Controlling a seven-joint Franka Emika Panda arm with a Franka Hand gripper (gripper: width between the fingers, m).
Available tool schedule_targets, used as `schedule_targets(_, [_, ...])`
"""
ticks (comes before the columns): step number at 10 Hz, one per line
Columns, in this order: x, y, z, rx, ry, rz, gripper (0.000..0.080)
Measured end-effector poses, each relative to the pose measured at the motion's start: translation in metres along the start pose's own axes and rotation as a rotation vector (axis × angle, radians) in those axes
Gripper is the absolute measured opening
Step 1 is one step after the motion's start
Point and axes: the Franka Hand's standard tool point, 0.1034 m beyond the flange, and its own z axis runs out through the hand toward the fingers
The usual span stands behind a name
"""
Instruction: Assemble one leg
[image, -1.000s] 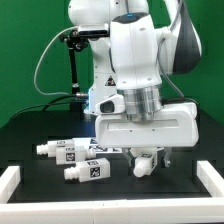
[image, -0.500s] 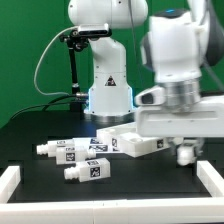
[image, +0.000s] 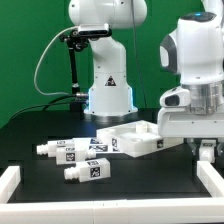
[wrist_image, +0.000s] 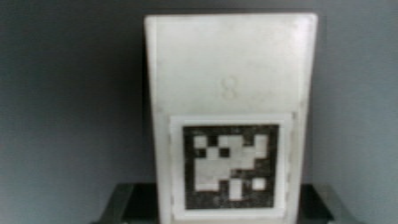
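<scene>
In the wrist view a leg (wrist_image: 231, 110), a white stubby post with a black-and-white square tag, fills the frame and sits between my dark jaws. My gripper (image: 207, 150) is shut on it at the exterior view's right and holds it above the black table. Only part of the leg shows there, under the hand. Three more legs (image: 86, 170) lie together at the exterior view's left. The large white tray-shaped part (image: 135, 140) lies beside them at the middle.
The robot base (image: 108, 80) stands at the back centre with a black stand and cables (image: 72, 60) beside it. A raised white border (image: 10, 182) runs along the table's front corners and the right edge (image: 212, 180).
My arm has swung from the middle to the exterior view's right, carrying the leg away from the tray-shaped part. The legs on the table have not moved.
</scene>
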Motion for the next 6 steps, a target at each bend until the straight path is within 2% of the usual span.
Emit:
schedule_targets(2, [0.0072, 0.0084, -0.0013, 0.001, 0.007, -0.035, 0.0284])
schedule_targets(5, [0.0062, 0.0074, -0.0010, 0.001, 0.006, -0.039, 0.0294])
schedule_targets(6, [0.0079, 0.0099, -0.0032, 0.000, 0.005, -0.066, 0.0481])
